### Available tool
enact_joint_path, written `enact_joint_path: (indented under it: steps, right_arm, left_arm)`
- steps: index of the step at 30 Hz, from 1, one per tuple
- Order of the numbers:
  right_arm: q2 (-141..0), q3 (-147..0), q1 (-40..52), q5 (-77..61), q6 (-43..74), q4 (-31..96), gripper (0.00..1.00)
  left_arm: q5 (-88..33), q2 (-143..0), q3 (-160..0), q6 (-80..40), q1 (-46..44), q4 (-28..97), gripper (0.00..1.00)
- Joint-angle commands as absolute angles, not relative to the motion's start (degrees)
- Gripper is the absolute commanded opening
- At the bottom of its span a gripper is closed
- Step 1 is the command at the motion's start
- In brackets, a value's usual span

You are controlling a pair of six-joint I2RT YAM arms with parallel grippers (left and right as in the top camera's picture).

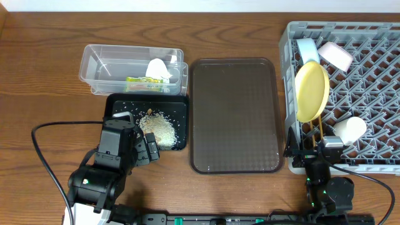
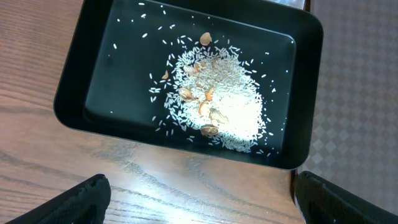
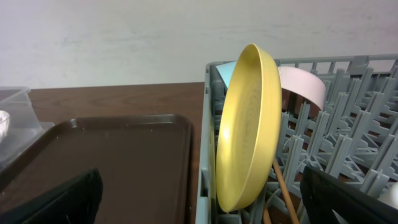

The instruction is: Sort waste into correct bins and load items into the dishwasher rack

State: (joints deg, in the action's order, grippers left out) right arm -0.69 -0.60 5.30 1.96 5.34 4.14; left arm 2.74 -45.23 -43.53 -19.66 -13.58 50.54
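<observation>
The grey dishwasher rack holds the yellow plate on edge, the light blue bowl, the pink-white bowl, the white cup and the chopsticks. The plate and chopsticks show in the right wrist view. Rice scraps lie in the black tray. The napkin and wrapper lie in the clear tub. My left gripper is open over the near edge of the black tray. My right gripper is open at the rack's near-left corner.
A large brown serving tray lies between the bins and the rack; it also shows in the right wrist view. Cables run along the table's front edge near both arms.
</observation>
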Motion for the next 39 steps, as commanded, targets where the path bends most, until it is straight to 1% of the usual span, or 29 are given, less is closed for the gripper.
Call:
enact_joint_path:
  steps: [1,4,7,11,17,20,25,29,33,37,39]
  right_arm:
    - [-0.32,-0.32,4.69,2.50,4.40,4.05,0.99]
    - [-0.34,-0.32,4.67,2.50,4.40,4.05,0.99]
    - [-0.34,-0.32,4.69,2.50,4.40,4.05,0.99]
    - [-0.32,-0.32,4.67,2.50,4.40,4.05,0.99]
    - [-0.34,-0.32,4.69,2.50,4.40,4.05,0.99]
    - [-0.34,-0.32,4.67,2.50,4.40,4.05,0.99]
    - [-0.34,-0.32,4.67,2.50,4.40,4.05,0.99]
    - [-0.34,-0.32,4.67,2.50,4.40,4.05,0.99]
    - [-0.34,-0.32,4.67,2.50,4.40,4.05,0.99]
    - [-0.34,-0.32,4.69,2.50,4.40,4.05,0.99]
    - [-0.34,-0.32,4.69,2.50,4.40,4.05,0.99]
  left_arm:
    - [2.66,-44.14,-43.29,-19.57,-13.67,51.11,0.96]
    - [3.09,-42.65,-43.18,-17.04,-13.65,53.21,0.97]
    - [3.03,-38.81,-41.28,-14.94,-12.80,49.89,0.97]
    - [-0.34,-30.22,-34.59,-8.58,-10.44,40.66,0.96]
    - [-4.05,-15.55,-20.93,-6.85,-7.14,28.71,0.96]
    - [-7.40,-9.37,-14.87,-2.87,-5.50,20.58,0.97]
    - [-8.56,-3.20,-7.55,-0.08,-3.29,7.92,0.97]
    - [-8.56,-1.52,-3.16,4.27,-2.61,-1.26,0.96]
    - [-8.58,-0.51,-0.12,6.66,-2.52,-2.87,0.97]
    - [-8.36,-0.05,-0.23,6.59,-2.48,3.49,0.97]
    - [-8.38,-0.05,-0.23,6.61,-2.46,3.27,0.97]
